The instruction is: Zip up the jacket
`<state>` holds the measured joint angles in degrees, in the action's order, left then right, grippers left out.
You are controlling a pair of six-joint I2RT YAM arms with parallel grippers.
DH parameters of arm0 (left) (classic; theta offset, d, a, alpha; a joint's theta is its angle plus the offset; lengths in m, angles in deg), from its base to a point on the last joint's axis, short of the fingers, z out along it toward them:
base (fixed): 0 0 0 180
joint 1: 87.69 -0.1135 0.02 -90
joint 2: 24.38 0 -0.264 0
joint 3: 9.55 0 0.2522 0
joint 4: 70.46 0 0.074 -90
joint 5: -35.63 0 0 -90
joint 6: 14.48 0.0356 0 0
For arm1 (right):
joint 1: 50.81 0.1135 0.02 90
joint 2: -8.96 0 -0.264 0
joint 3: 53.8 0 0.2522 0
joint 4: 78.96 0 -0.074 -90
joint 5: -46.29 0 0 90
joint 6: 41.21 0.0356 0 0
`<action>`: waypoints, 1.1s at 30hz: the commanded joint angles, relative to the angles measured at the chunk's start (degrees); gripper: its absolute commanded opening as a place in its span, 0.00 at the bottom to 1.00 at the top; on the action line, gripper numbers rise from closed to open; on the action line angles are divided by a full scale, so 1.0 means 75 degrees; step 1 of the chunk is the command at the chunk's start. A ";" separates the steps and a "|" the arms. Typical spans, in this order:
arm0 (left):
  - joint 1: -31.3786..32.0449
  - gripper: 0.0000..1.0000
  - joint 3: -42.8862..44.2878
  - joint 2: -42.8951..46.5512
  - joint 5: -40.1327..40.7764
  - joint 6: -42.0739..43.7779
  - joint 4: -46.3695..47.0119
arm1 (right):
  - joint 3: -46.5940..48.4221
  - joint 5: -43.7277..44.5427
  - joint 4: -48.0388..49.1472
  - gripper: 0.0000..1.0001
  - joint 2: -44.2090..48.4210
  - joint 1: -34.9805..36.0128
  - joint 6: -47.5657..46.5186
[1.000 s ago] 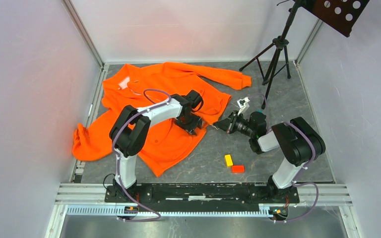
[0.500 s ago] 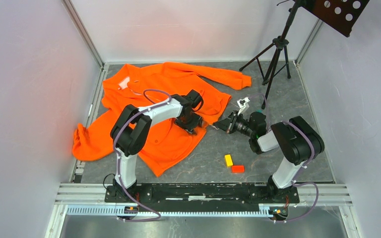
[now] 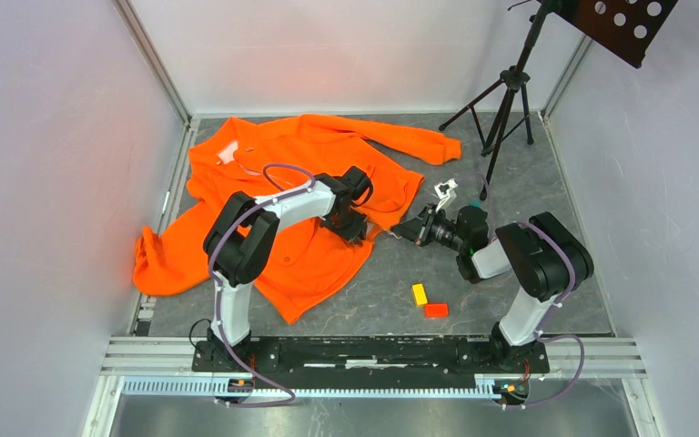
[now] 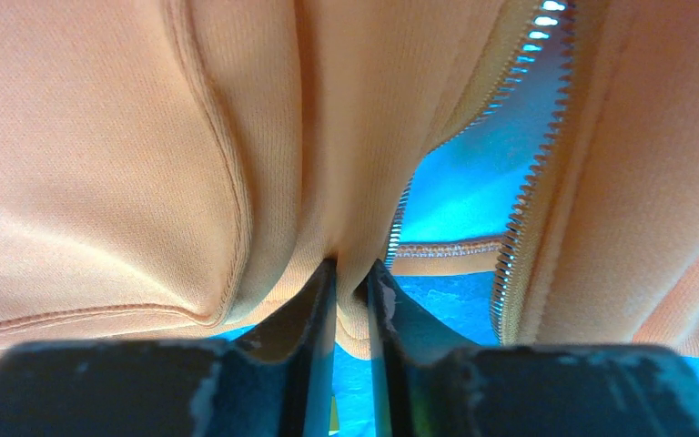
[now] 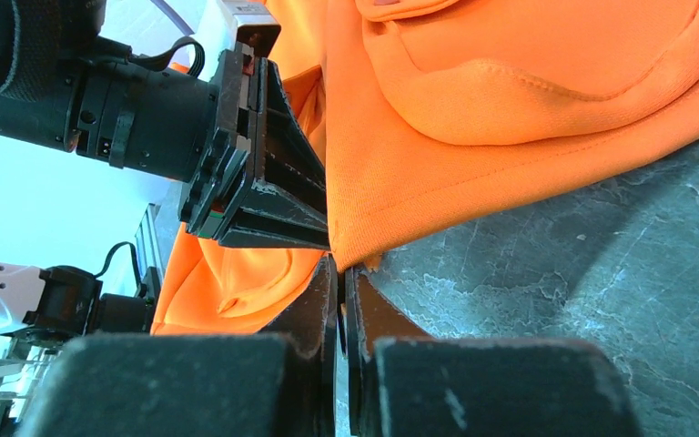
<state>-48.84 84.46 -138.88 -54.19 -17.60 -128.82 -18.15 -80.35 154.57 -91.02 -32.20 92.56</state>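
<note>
From above, we see the jacket [image 3: 328, 137] spread across the upper left and centre of the frame on the grey table [image 3: 510, 237], one sleeve reaching right toward the tripod [image 3: 505, 100] and another bunched at the left edge. The left gripper [image 3: 353, 228] sits on the jacket's right front edge near the middle of the picture. The right gripper [image 3: 400, 229] points left at that same edge from just beside it. A yellow block [image 3: 419, 294] and an orange block [image 3: 436, 309] lie apart from the jacket, lower right of centre. In the left wrist view, the fingers at bottom centre are clamped on a fold of orange cloth. To the right, the pale zipper [image 4: 537, 155] runs from the top edge downward, its two sides parted. In the right wrist view, the jaws at bottom centre are drawn to a thin slit, nipping the lowest corner of the hem. The left gripper's black fingers sit just above them, at left of centre.
</note>
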 commanded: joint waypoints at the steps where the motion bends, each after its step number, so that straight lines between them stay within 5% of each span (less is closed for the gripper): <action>1: -0.0036 0.22 -0.0043 0.0289 0.0481 0.0531 0.0374 | -0.0006 -0.0232 0.0643 0.00 -0.0071 -0.0050 0.0140; 7: -0.0132 0.03 -0.1236 0.1157 0.0249 0.2373 0.2264 | -0.0096 -0.0377 0.1413 0.00 -0.0246 -0.0022 0.0894; 18: -0.0129 0.02 -0.4949 0.3257 -0.0604 0.4949 0.9191 | -0.0128 -0.0251 0.3158 0.00 -0.0903 0.0424 0.3069; 26: -0.0120 0.02 -0.6967 0.2623 -0.0841 0.5439 1.4700 | -0.0665 0.0584 0.4314 0.00 -0.1348 0.0675 0.5098; 33: 0.0084 0.02 -0.7753 0.2165 -0.0437 0.6029 1.7208 | -0.0695 0.1111 0.4812 0.00 -0.1687 0.0716 0.5956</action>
<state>-49.65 28.79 -122.93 -59.41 20.63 -21.28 -23.68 -74.45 171.79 -103.42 -27.29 131.57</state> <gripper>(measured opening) 0.043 0.021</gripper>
